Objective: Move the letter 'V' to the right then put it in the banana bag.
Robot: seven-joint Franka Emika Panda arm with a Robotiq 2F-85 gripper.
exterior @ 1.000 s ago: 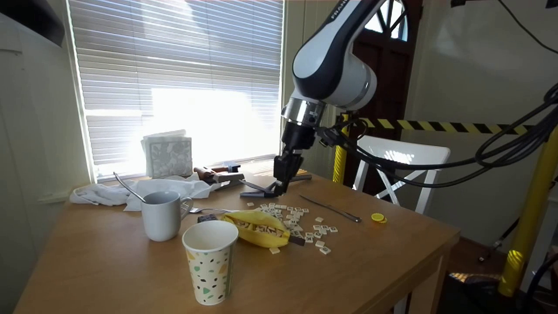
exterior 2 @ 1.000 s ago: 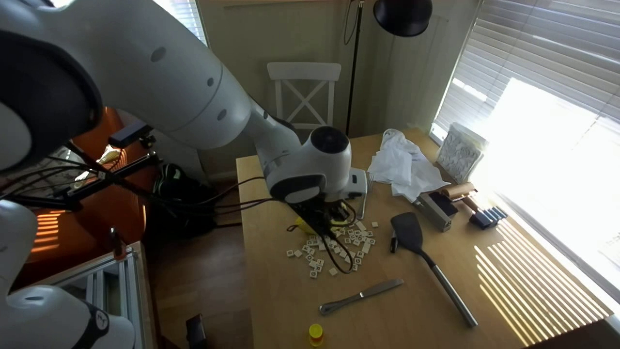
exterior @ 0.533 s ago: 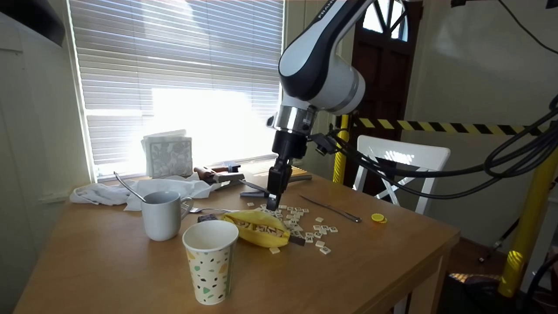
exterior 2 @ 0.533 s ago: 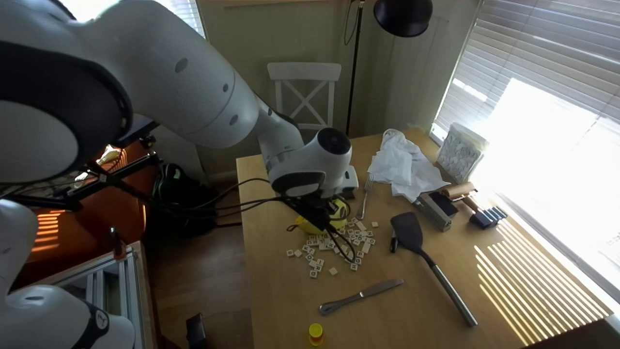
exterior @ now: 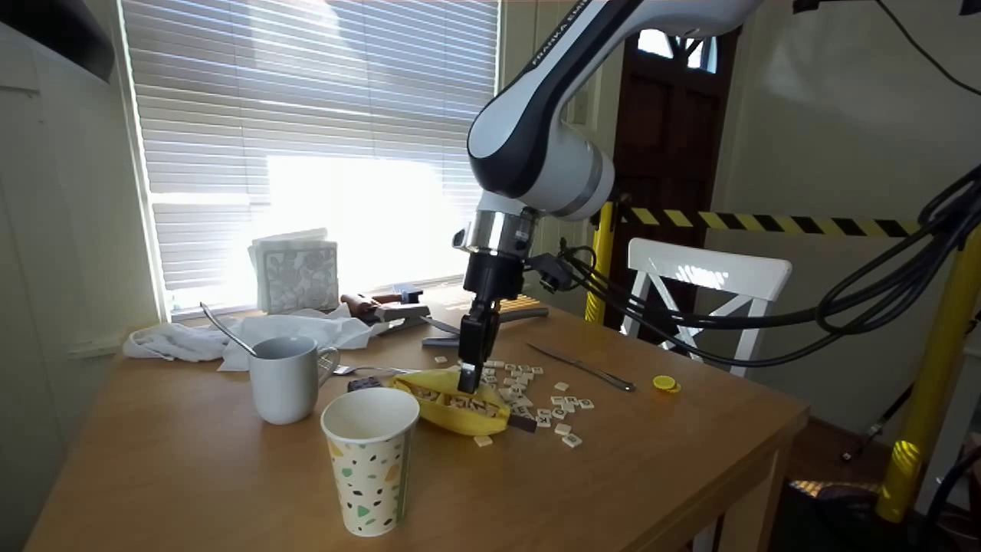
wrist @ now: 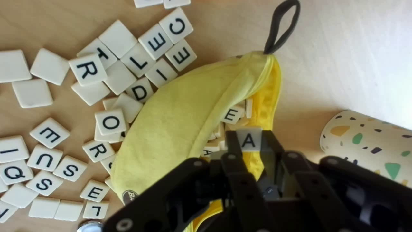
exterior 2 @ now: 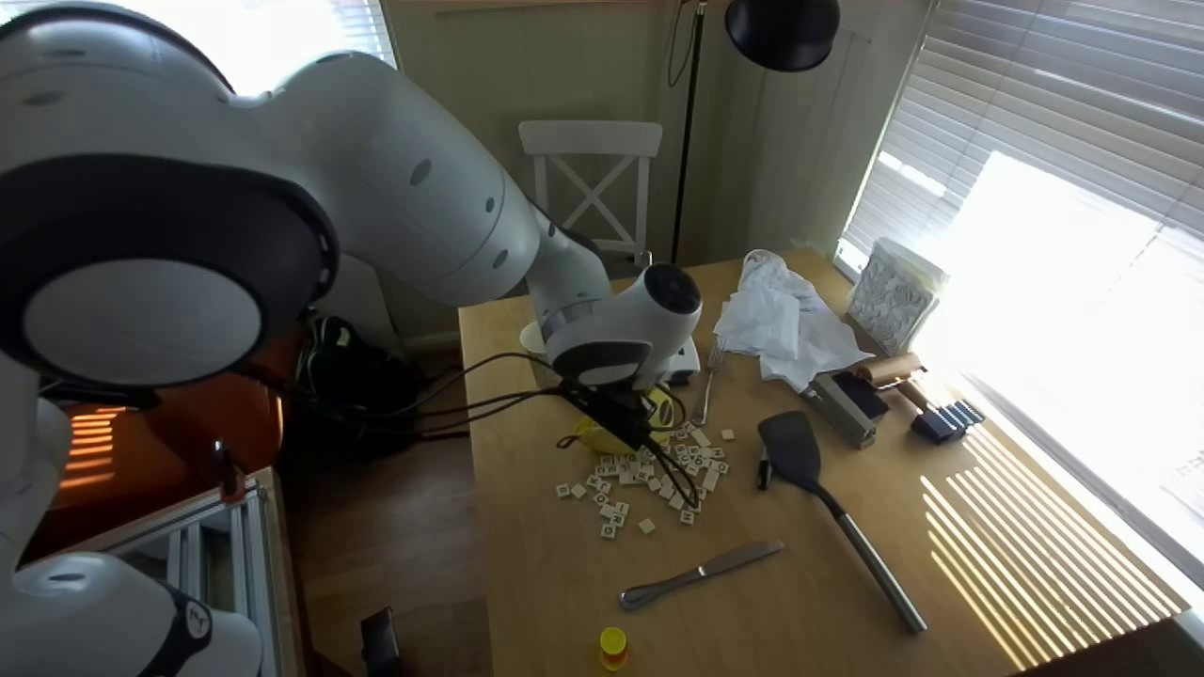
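Observation:
My gripper (exterior: 469,383) is shut on a letter tile; it also shows in the wrist view (wrist: 249,140). The held tile (wrist: 249,138) is white and reads "A" there, with a crossbar. The yellow banana bag (exterior: 452,420) lies on the table with its slit open and several tiles inside. It fills the middle of the wrist view (wrist: 167,112) and is partly hidden by the arm in an exterior view (exterior 2: 594,438). The held tile hangs over the bag's open slit, in front of its yellow lining. No clear "V" tile shows.
Loose letter tiles (wrist: 88,69) lie beside the bag. A dotted paper cup (exterior: 372,475) stands close to it, with a grey mug (exterior: 282,383) behind. A knife (exterior 2: 701,575), a black spatula (exterior 2: 792,449), a fork (exterior 2: 707,385) and a yellow tub (exterior 2: 613,647) lie around.
My gripper has moved from beside the spatula, over the loose tiles, to above the banana bag's opening. The bag and the other things have not moved.

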